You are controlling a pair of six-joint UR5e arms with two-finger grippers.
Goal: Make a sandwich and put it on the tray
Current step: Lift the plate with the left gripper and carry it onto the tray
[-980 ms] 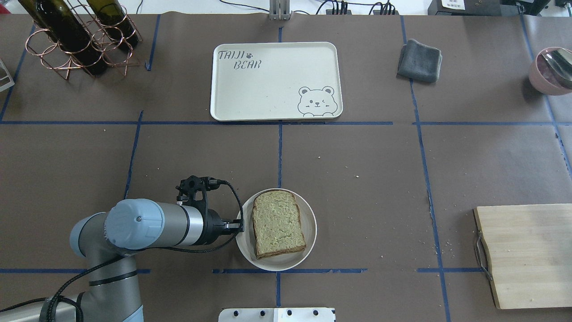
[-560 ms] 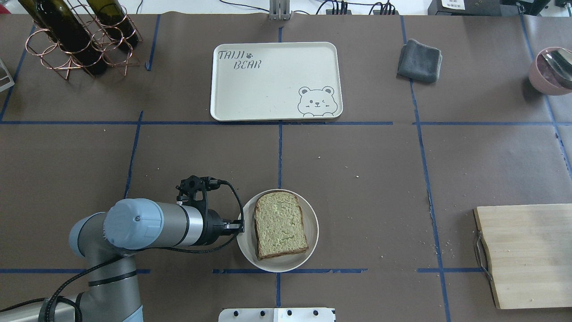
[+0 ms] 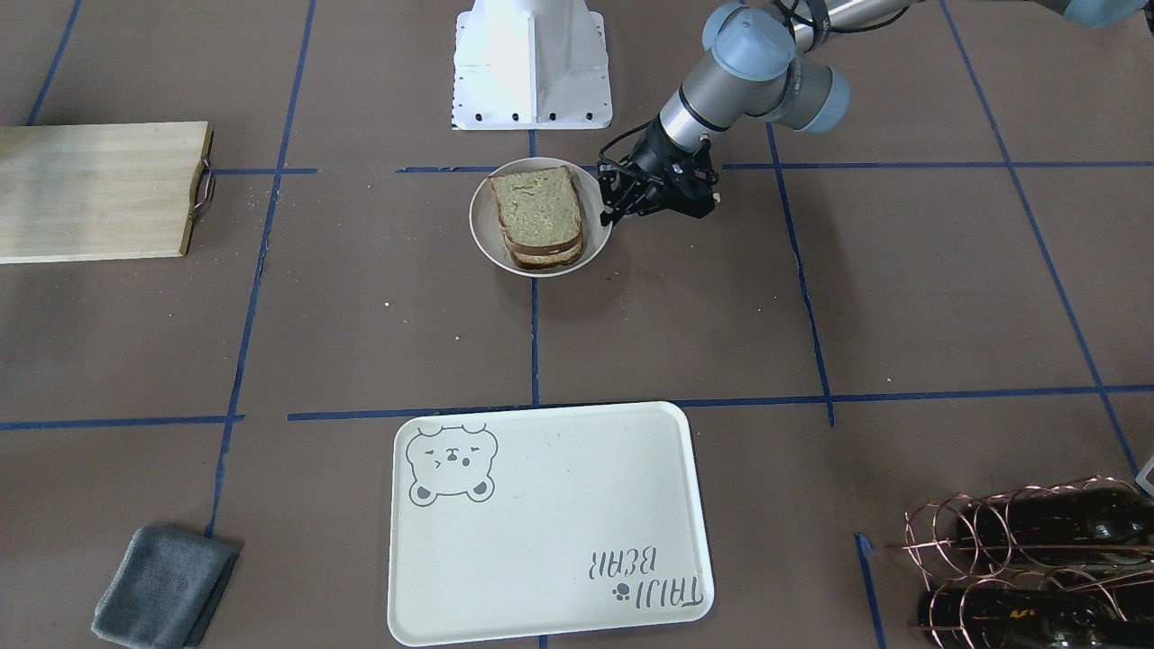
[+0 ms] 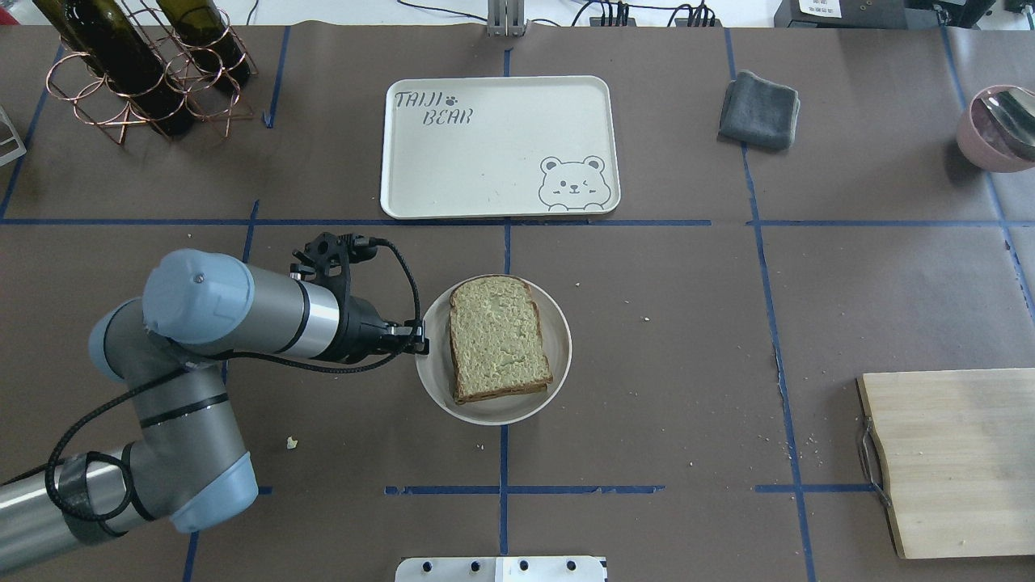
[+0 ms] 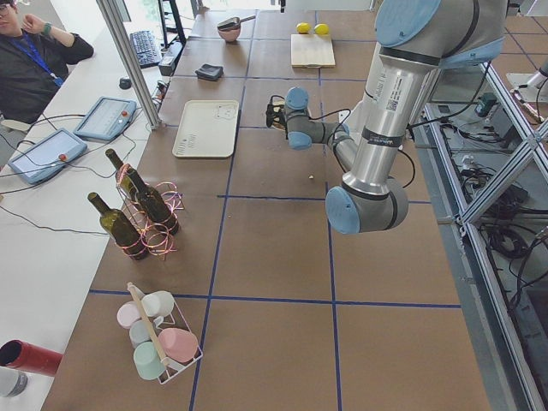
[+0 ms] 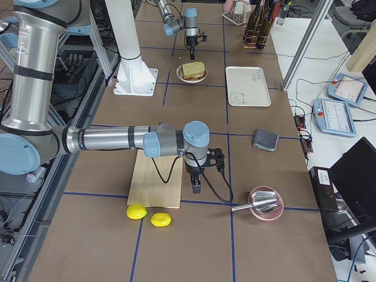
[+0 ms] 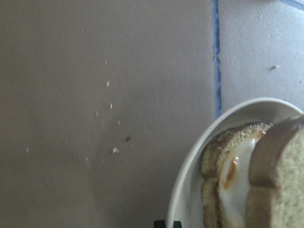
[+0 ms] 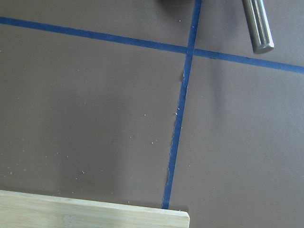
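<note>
The sandwich (image 4: 497, 339), two bread slices with a white egg between them (image 7: 237, 166), lies on a small round white plate (image 4: 493, 412). My left gripper (image 4: 420, 346) is shut on the plate's left rim, at the right in the front view (image 3: 606, 212). The off-white tray (image 4: 485, 162) with the bear drawing lies empty beyond the plate, a short gap apart. My right gripper (image 6: 197, 188) shows in the right side view, low beside the cutting board. I cannot tell if it is open or shut.
A wooden cutting board (image 4: 954, 461) lies at the right. A grey cloth (image 4: 758, 110) and a pink bowl (image 4: 999, 129) are at the back right. A copper rack with wine bottles (image 4: 137, 69) stands at the back left. Two lemons (image 6: 147, 214) lie by the board.
My left gripper has moved away from the robot toward the tray, and the plate with the sandwich has moved along with it past the near blue tape line.
</note>
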